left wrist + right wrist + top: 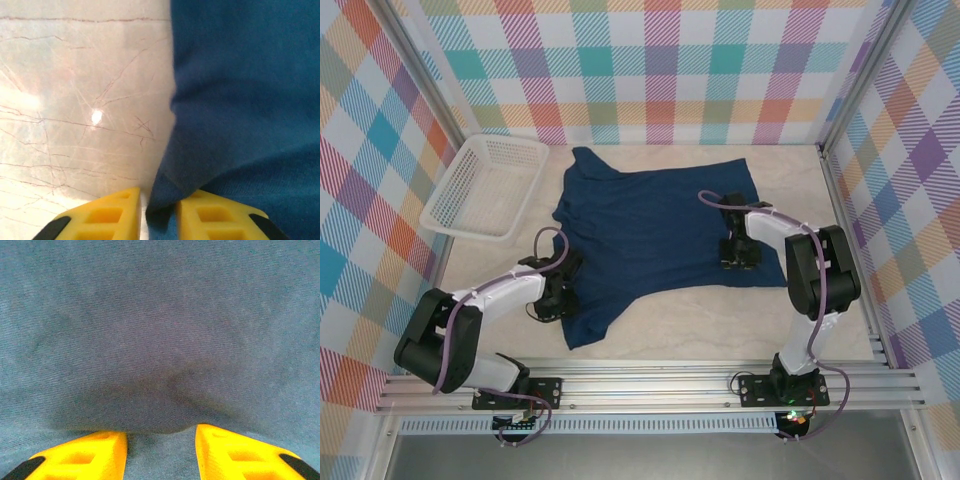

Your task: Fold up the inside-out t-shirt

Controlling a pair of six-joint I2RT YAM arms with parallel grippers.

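Observation:
The inside-out t-shirt [650, 225] lies spread on the pale table, dark navy, with its near left part reaching toward the front edge. My left gripper [557, 290] is down at the shirt's left edge. In the left wrist view its yellow fingers [115, 215] stand close together, and a raised ridge of the blue cloth [240, 100] is caught between them at the hem, beside bare table. My right gripper [735, 250] presses on the shirt's right side. In the right wrist view a bunched fold of cloth [160, 365] rises between its fingers [235, 452].
A white basket [485, 185] sits tilted at the back left, just off the shirt's sleeve. Checkered walls with metal frame posts close in the table on three sides. A rail [650, 385] runs along the near edge by the arm bases.

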